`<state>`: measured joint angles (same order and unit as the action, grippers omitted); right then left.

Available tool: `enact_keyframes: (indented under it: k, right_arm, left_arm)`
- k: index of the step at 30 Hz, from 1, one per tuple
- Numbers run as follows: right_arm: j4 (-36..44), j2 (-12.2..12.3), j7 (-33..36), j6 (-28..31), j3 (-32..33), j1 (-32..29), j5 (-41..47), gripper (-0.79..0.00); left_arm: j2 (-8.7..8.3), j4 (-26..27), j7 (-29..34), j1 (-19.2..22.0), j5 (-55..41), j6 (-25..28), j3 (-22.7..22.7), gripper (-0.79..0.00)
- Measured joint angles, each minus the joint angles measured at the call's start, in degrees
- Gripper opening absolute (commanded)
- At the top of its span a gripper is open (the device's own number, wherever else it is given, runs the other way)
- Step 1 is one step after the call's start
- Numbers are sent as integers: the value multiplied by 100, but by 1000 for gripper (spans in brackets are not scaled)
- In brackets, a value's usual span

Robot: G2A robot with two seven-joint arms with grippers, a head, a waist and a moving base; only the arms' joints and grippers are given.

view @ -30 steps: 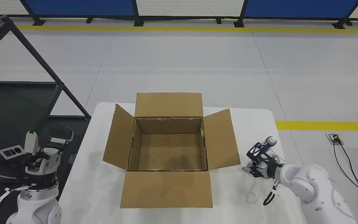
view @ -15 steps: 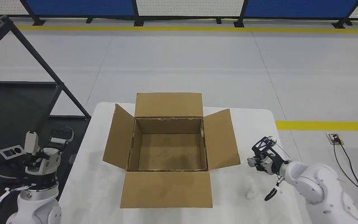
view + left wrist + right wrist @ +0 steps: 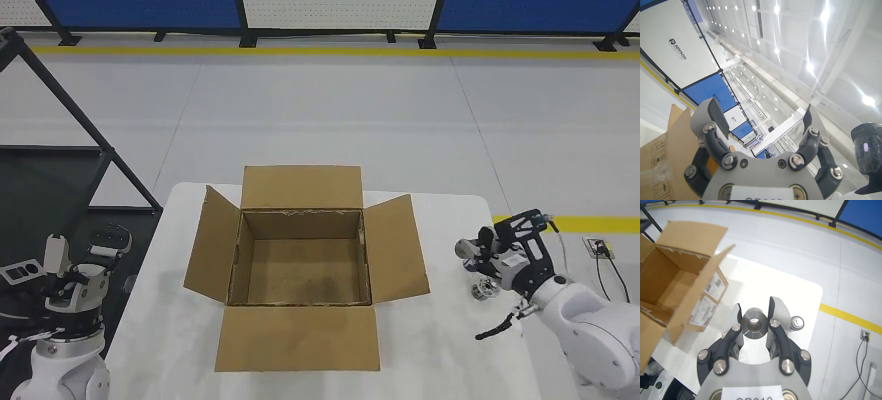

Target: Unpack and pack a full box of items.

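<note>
While the cardboard box sits mid-table in the top view, flaps folded out and its bare floor showing, the right gripper hangs near the right edge of the table, clamped on a short metal cylinder. A small can stands just beside it. The left gripper is off the table's left side, pointing up.

From the left wrist, that gripper has its fingers spread wide with nothing between them.

From the right wrist, the gripper pinches the cylinder across its round wall, bore end facing the camera, above the table and apart from the box; the can is near.

The cylinder looks solid, so probably heavy for its size, rigid and smooth enough to slip or twist. A firm hold at mid-length suits it, and it should be set down rather than dropped onto the cardboard.
</note>
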<state>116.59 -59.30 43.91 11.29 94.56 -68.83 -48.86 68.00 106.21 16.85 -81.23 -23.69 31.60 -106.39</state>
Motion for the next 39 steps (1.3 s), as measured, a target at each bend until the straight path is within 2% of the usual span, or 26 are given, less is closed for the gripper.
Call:
enact_keyframes:
  k: [5,9,13,17,23,30,36,39]
  right_arm:
    - [897,-12,-108,-113,-163,-65,141,-785]
    - [1378,-29,46,-243,-738,179,-196,-785]
    - [1343,-84,326,-478,-1582,732,-671,-785]
    - [928,-213,583,-797,-2606,1539,-1067,-785]
    - [-7,-571,826,-1403,-4158,2850,-1208,-785]
    - [-1377,-1230,835,-2134,-5826,4114,-1138,-785]
    - [-2554,-1809,675,-2331,-6609,4810,-779,-785]
    - [-2613,-1832,671,-2279,-6620,4835,-717,-785]
  left_arm:
    - [3,34,-41,-22,1,-33,-16,0]
    - [16,82,-161,-144,-43,19,-120,0]
    - [28,89,-222,-273,-118,112,-234,0]
    - [39,102,-245,-393,-190,193,-340,0]
    - [55,115,-230,-563,-316,281,-477,0]
    - [67,122,-173,-646,-398,320,-561,0]
    - [67,122,-174,-646,-397,320,-561,0]
    - [67,122,-174,-646,-397,319,-560,0]
